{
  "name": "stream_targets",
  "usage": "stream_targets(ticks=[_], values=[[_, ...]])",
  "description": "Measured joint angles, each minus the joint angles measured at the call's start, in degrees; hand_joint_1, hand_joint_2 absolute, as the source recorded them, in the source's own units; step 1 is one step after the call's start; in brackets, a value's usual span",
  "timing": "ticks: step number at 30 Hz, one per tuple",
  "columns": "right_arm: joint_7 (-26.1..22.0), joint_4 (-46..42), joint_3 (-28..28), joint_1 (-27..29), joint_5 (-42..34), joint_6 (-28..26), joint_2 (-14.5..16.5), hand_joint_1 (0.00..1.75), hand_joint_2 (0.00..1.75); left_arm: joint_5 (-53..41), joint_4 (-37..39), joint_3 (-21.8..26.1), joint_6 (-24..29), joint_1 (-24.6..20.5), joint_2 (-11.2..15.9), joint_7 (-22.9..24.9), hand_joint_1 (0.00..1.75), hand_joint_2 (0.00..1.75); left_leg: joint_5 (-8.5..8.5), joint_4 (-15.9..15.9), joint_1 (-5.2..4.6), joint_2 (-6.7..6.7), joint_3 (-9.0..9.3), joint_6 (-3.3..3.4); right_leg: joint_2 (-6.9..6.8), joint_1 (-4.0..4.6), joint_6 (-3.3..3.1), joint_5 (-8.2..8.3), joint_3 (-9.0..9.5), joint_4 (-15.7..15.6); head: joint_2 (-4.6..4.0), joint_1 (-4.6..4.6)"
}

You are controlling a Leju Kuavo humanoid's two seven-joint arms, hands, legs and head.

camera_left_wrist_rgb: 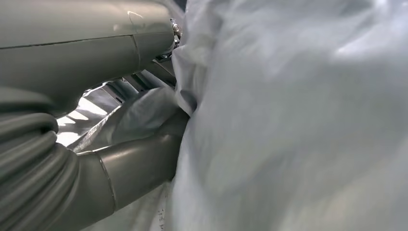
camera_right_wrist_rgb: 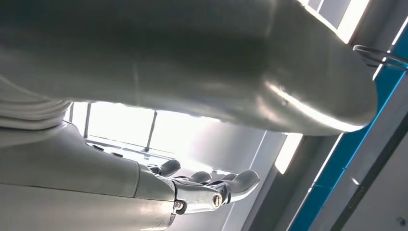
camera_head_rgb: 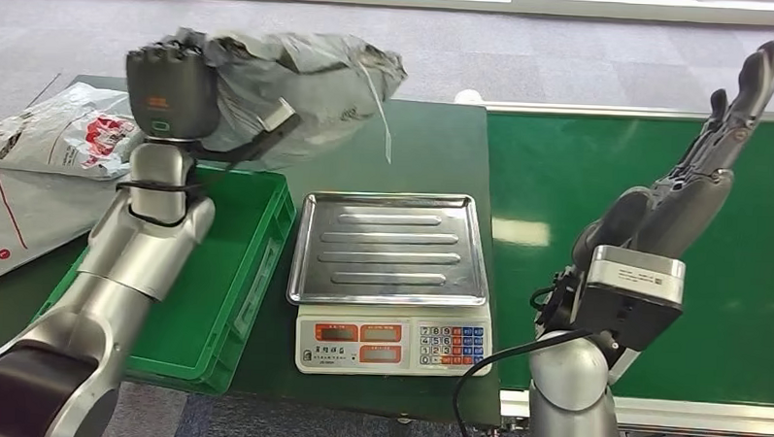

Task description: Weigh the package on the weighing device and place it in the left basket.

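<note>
My left hand (camera_head_rgb: 174, 90) holds a crumpled grey plastic package (camera_head_rgb: 305, 80) up in the air, above the far right corner of the green basket (camera_head_rgb: 236, 262) and left of the scale. The left wrist view has the package (camera_left_wrist_rgb: 298, 120) pressed against my thumb and fingers (camera_left_wrist_rgb: 139, 163). The scale (camera_head_rgb: 391, 277) stands in the middle with a bare steel pan (camera_head_rgb: 390, 246). My right hand (camera_head_rgb: 706, 162) is raised over the green conveyor belt (camera_head_rgb: 608, 187), fingers straight and apart, holding nothing; the right wrist view shows its spread fingers (camera_right_wrist_rgb: 211, 185).
Two white mail bags (camera_head_rgb: 45, 158) lie on the table at the far left behind the basket. The scale's keypad and displays (camera_head_rgb: 393, 345) face me. A black cable (camera_head_rgb: 475, 377) runs down by my right arm.
</note>
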Motion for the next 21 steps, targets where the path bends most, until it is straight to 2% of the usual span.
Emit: stream_targets(ticks=[4,9,15,18,20,21], values=[[0.1,-0.1,0.0,0.6,0.3,-0.5,0.0,0.0,0.0,0.0,-6.9,10.2,0.0,0.5,1.5,-2.0,1.75,1.75,0.03,0.0,0.03,-0.09,0.0,-0.04,-0.09,0.03,-0.07,-0.05,0.04,0.0,0.0,0.0],[0.2,-0.7,-0.1,1.4,0.4,-0.8,-0.3,0.0,0.0,0.0,-11.7,18.0,0.0,2.3,2.4,-3.0,1.75,1.75,0.03,0.0,0.02,-0.15,-0.01,-0.04,-0.13,-0.01,-0.09,-0.07,0.08,0.0,0.0,0.01],[0.4,-1.0,-0.3,1.8,0.6,-0.7,-0.5,0.0,0.0,0.0,-13.4,21.4,-0.3,4.0,3.5,-2.1,1.75,1.75,0.03,0.0,-0.01,-0.17,-0.01,-0.04,-0.15,-0.02,-0.08,-0.06,0.08,0.0,0.0,0.0],[0.5,-1.2,-0.4,2.0,0.7,-0.6,-0.6,0.0,0.0,0.0,-12.6,20.5,-2.9,4.2,4.8,2.8,1.75,1.75,0.02,0.0,-0.01,-0.15,0.01,-0.05,-0.14,-0.01,-0.09,-0.06,0.04,0.0,0.0,-0.01],[0.5,-1.4,-0.4,2.2,0.6,-0.5,-0.6,0.0,0.0,0.0,-9.6,18.0,-6.0,4.2,5.9,7.5,0.89,1.75,0.01,0.0,-0.02,-0.15,0.05,-0.06,-0.14,-0.02,-0.09,-0.08,0.06,0.0,0.0,-0.01],[0.4,-1.5,-0.5,2.3,0.4,-0.4,-0.6,0.0,0.0,0.0,-6.9,15.8,-7.5,4.3,6.4,10.1,0.45,1.31,0.01,-0.1,-0.03,-0.17,0.11,-0.06,-0.15,-0.04,-0.09,-0.1,0.13,0.0,0.0,-0.01]])
